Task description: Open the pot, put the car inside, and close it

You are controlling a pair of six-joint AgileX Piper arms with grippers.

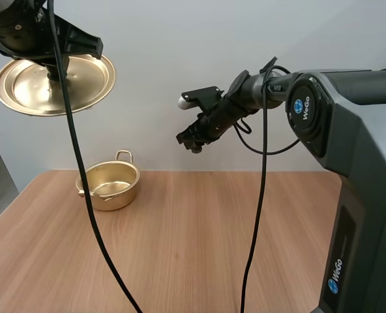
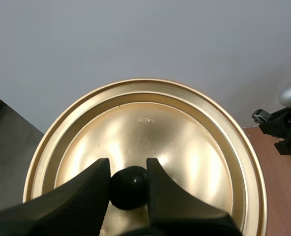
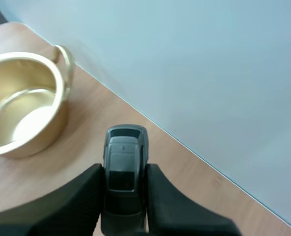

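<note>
Left arm (image 1: 23,29): raised high over the far left corner of the table (image 1: 199,241). Left gripper (image 1: 52,70) points down, its fingers (image 2: 86,189) clamped on the lid (image 1: 56,88) at the knob (image 2: 129,188). Right arm (image 1: 340,111): reaches left from the right edge. Right gripper (image 1: 192,141) is angled down above the far edge, pinching the car (image 3: 124,167) by its sides.

lid (image 2: 185,142) rim cut off, car (image 3: 123,172) sides hidden
</note>
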